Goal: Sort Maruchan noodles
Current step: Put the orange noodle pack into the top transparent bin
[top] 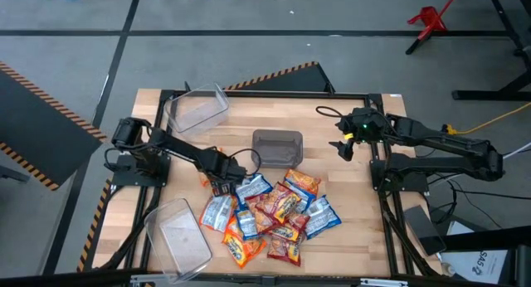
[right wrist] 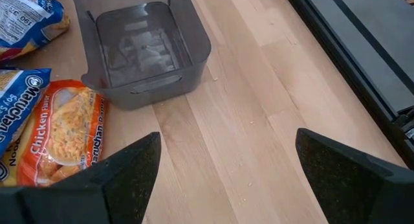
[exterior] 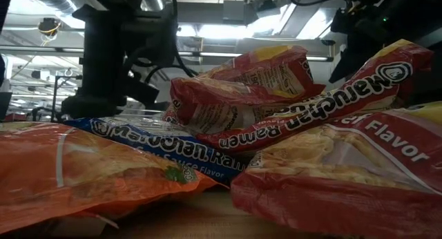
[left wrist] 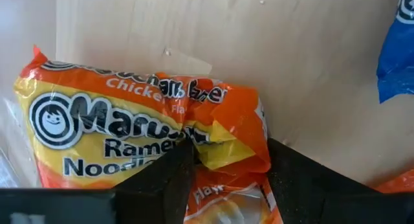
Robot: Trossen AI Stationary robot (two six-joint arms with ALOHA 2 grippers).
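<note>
My left gripper [left wrist: 223, 169] has its jaws clamped on an orange packet [left wrist: 149, 130] at the left edge of the noodle pile [top: 274, 212] on the counter [top: 348, 237] — my right gripper [right wrist: 223, 166] hovers, jaws apart, near the grey bin [right wrist: 145, 49].

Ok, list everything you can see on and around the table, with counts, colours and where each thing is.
Maruchan noodles: about a dozen packets, orange, blue-and-white and red, heaped at the table's near middle.
orange packet: one, pinched between the left gripper's fingers at the pile's left edge.
smoky bin: one, grey-tinted, table centre, nothing in it.
clear bins: two, far left and near left.
table: one, light wood, black frame.
left gripper: closed on the orange packet.
right gripper: open, right of the smoky bin, holding nothing.
</note>
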